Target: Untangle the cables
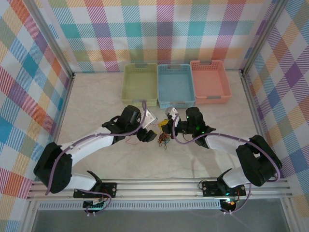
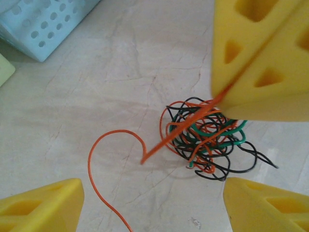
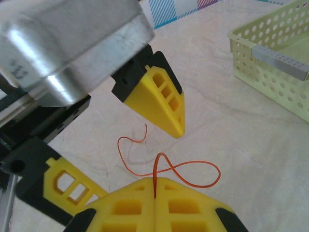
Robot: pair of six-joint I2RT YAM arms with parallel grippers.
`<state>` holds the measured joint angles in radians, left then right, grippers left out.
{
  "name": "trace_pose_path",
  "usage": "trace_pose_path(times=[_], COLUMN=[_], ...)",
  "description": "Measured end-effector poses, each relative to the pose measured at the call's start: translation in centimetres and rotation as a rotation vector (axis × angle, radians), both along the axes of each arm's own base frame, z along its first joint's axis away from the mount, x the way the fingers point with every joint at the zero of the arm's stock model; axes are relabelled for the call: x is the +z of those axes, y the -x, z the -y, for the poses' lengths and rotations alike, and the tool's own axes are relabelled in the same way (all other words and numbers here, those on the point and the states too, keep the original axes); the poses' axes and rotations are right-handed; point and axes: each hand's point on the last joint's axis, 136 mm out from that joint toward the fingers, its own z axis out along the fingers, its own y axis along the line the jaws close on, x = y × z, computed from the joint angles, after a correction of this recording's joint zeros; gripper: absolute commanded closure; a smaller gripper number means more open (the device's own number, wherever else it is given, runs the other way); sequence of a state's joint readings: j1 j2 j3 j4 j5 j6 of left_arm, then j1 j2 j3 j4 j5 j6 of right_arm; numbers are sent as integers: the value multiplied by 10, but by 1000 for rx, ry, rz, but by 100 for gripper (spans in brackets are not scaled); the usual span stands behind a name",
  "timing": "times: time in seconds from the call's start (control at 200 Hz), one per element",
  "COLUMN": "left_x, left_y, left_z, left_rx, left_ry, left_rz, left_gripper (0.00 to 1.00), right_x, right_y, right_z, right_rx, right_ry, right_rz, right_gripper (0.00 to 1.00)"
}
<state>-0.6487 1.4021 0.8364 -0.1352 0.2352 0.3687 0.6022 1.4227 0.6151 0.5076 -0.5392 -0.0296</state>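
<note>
Right claw [image 3: 154, 186] pinches an orange cable [image 3: 162, 154]; left claw [image 2: 154, 208] gapes nearby.

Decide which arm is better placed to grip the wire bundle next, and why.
Left. The left fingers are open and aimed at the bundle, while the right fingers are shut on the orange wire.
</note>
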Motion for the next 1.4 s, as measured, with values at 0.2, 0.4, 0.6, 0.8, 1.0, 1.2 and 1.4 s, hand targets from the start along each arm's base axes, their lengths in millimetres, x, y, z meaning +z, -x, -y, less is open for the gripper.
trace_pose_path(times=[0.2, 0.4, 0.6, 0.8, 1.0, 1.2, 1.4], left_x=[15, 22, 18, 14, 13, 5, 12], left_y=[-12, -17, -19, -22, -25, -26, -24], left_z=[7, 16, 18, 19, 21, 16, 14], left_rx=[-13, -44, -64, -74, -60, -11, 40], left_ry=[54, 99, 112, 120, 145, 177, 235], left_rz=[72, 110, 132, 141, 156, 153, 113], left_gripper=[30, 36, 64, 100, 100, 100, 100], right_x=[0, 0, 0, 0, -1, -1, -2], right_y=[1, 2, 2, 2, 0, -2, -2], right_z=[0, -1, 0, 0, 0, 1, 2], right_rx=[5, 11, 13, 15, 0, -16, -23], right_ry=[-1, -2, -3, -4, 1, 2, 2], right_rz=[-2, -6, -7, -7, -4, -14, -24], right_gripper=[100, 100, 100, 100, 92, 83, 61])
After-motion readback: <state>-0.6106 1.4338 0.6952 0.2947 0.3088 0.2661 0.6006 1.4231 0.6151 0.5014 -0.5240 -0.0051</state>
